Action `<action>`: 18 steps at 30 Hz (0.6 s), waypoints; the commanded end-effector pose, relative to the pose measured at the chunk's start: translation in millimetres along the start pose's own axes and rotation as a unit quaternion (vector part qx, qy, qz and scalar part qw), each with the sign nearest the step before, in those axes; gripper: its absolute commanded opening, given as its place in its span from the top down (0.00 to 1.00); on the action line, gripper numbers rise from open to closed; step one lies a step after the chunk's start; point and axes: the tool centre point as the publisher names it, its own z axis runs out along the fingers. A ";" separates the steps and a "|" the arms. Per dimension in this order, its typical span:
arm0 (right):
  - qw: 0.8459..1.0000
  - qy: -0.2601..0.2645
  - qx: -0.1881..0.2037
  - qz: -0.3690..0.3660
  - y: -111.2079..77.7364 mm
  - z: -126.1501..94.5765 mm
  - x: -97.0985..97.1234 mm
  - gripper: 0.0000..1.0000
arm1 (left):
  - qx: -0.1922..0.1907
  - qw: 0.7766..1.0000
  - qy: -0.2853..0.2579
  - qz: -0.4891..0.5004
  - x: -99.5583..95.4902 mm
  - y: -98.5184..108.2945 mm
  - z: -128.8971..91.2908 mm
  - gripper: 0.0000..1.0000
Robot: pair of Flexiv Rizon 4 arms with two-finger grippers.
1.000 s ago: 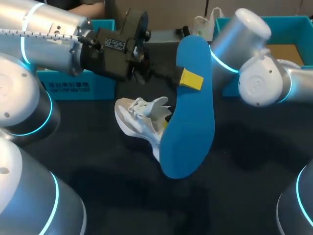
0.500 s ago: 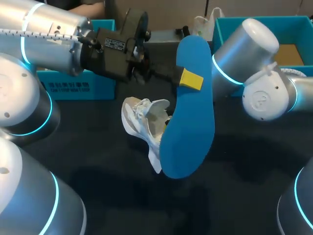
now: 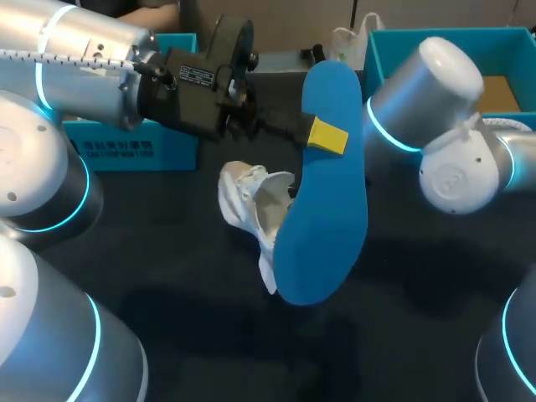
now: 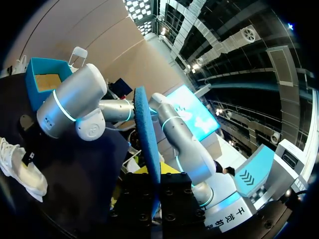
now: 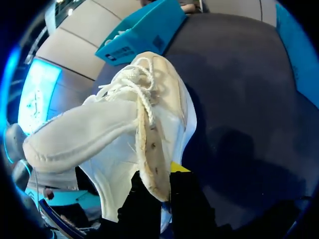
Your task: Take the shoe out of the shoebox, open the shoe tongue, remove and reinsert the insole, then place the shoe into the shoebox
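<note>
Left pincer [image 3: 325, 135] is clamped on the removed insole [image 3: 322, 226], right pincer [image 5: 160, 191] on the shoe [image 5: 124, 134]; reinsertion and boxing are judged left.

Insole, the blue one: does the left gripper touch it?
Touching. The left wrist view shows the insole standing edge-on, pinched between both fingers of the left gripper.

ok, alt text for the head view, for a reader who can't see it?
The left gripper holds a blue insole upright over the dark table, mid-view. A white shoe shows partly behind the insole, where the right arm comes in, its gripper hidden. A teal shoebox stands at the table's far right.
</note>
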 end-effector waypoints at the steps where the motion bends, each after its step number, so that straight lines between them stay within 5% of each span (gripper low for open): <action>1: 0.996 -0.048 -0.053 0.047 -14.5 -18.9 1.0 1.00 | -0.002 1.000 0.000 0.000 -0.1 -2.9 1.9 1.00; 10: 0.988 -0.069 -0.091 0.105 -27.7 -21.2 -9.4 1.00 | -0.002 1.000 0.000 0.000 -0.1 -2.9 1.9 1.00; 18: 0.988 -0.086 -0.083 0.101 -25.8 -6.3 -28.8 1.00 | -0.002 1.000 0.000 0.000 -0.1 -2.9 1.9 1.00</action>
